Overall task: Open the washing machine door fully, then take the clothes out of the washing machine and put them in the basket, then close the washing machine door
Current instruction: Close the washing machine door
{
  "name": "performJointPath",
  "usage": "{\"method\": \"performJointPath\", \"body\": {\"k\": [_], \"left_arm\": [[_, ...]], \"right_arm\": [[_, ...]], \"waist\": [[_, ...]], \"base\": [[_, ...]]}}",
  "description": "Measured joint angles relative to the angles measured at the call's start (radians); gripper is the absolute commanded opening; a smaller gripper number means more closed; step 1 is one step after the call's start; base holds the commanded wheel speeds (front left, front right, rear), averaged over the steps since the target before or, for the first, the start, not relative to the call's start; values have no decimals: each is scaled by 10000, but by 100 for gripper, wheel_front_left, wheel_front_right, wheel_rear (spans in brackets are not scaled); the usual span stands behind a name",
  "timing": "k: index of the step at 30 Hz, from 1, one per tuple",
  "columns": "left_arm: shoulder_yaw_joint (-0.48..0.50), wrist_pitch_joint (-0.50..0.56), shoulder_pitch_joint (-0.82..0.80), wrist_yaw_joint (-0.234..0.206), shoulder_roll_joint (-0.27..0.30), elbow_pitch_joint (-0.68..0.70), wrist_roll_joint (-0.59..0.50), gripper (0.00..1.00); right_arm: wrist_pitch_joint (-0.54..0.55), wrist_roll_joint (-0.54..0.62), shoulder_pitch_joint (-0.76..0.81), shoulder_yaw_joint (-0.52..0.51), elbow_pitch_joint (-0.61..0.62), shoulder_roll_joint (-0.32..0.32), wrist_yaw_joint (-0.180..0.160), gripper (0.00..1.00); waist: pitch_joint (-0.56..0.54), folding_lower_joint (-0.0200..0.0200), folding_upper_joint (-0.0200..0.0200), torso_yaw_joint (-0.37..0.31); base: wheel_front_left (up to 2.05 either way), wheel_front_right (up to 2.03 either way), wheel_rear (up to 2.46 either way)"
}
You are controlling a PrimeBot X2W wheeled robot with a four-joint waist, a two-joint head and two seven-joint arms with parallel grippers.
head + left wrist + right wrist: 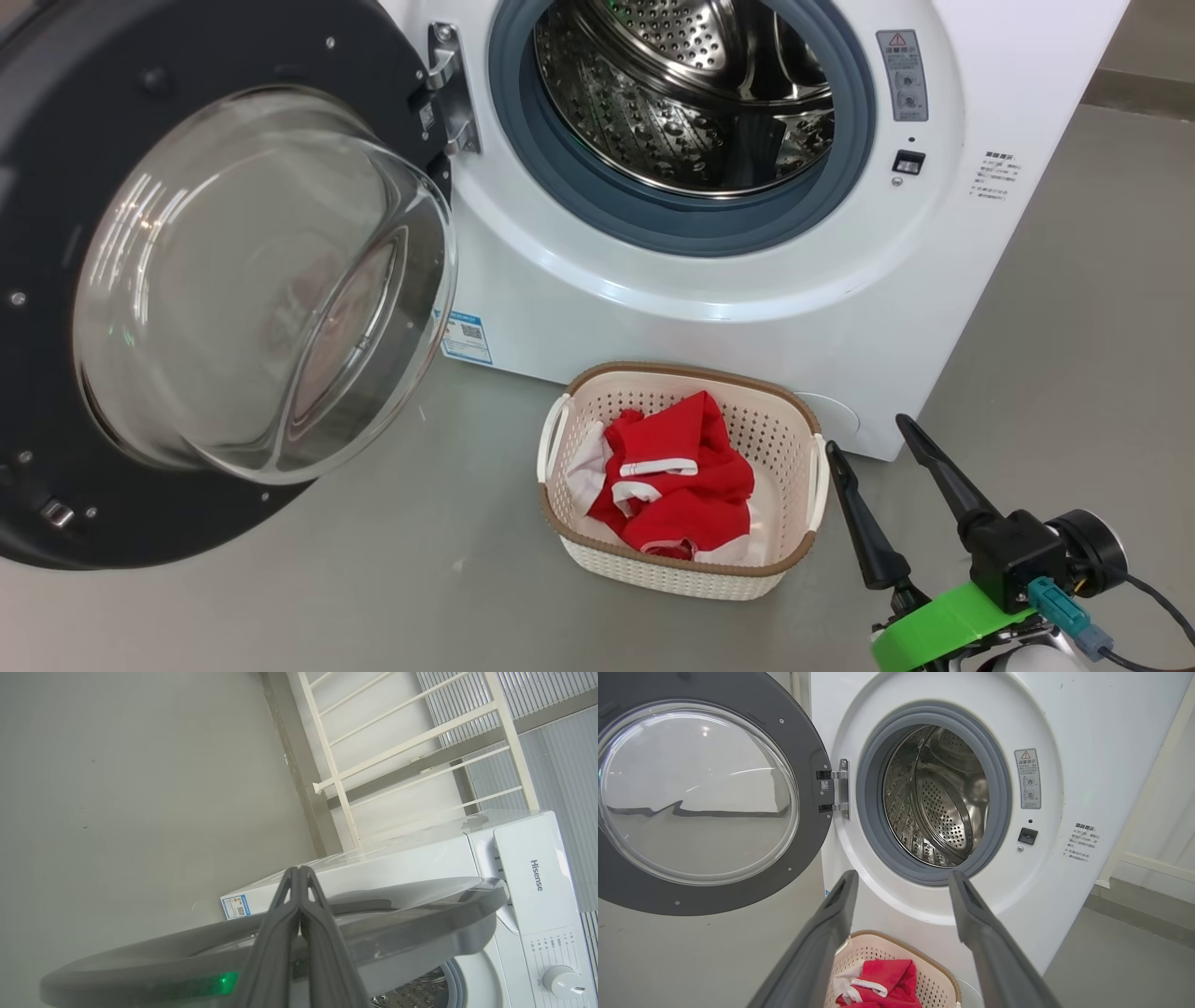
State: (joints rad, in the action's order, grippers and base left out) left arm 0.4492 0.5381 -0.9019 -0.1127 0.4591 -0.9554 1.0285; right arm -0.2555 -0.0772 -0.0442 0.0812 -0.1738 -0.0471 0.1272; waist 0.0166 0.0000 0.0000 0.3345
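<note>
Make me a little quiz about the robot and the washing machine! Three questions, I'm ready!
1. True or false: the washing machine door is shut.
2. Where are the red clothes? A) in the drum B) in the basket C) on the floor
3. Fill in: the right claw is ____ (open or shut).
Key: 1 false; 2 B; 3 open.

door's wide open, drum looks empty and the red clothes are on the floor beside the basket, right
Not quite. The clothes lie inside the basket, not on the floor, as the head view shows. The door is wide open and the drum looks empty.
</note>
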Motion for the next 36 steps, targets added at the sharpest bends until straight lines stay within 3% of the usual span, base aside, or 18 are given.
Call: {"method": "performJointPath", "body": {"k": [16,36], "left_arm": [[462,1519,452,518,-270,395,1016,0],[853,3078,1967,376,-1883,3338,2276,0]], "right_arm": [[0,0,-2,42,-23,0,0,100],[0,-33,-3,-10,15,0,0,100]], "waist": [[120,0,1,33],[168,-1,0,378]], "base": [[0,0,0],[0,0,0]]}}
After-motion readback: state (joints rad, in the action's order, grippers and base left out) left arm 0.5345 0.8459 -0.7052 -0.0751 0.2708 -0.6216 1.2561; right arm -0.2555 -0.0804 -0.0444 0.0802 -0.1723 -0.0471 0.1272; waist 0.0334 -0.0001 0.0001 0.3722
